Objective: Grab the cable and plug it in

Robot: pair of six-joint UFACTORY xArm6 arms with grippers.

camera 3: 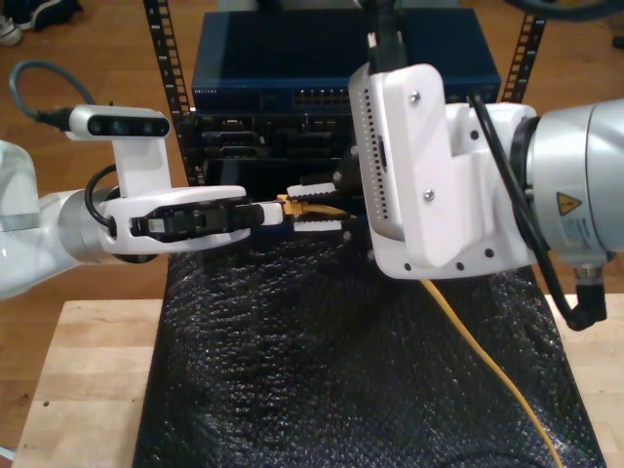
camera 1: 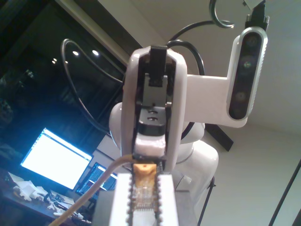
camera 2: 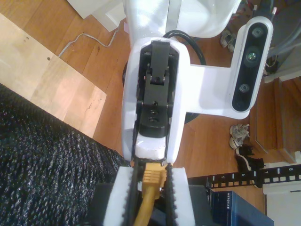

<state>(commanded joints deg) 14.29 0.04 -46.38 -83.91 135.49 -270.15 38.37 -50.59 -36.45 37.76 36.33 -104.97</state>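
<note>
The yellow-orange cable point(camera 3: 480, 353) runs over the black mat and up under the big arm at the exterior view's right. Its yellow boot point(camera 2: 153, 176) sits between the serrated fingers of my second gripper point(camera 2: 151, 172), which is shut on it point(camera 3: 317, 205). The clear plug point(camera 1: 142, 194) at the tip lies between the fingers of my first gripper point(camera 1: 145, 178), also shut; this gripper point(camera 3: 272, 212) reaches in from the exterior view's left. The two grippers meet tip to tip just in front of the rack.
A rack holding a blue network switch point(camera 3: 336, 73) with a row of ports stands right behind the grippers. A black woven mat point(camera 3: 331, 361) covers the wooden table point(camera 3: 88, 390). Monitors point(camera 1: 54, 160) glow in the first wrist view's background.
</note>
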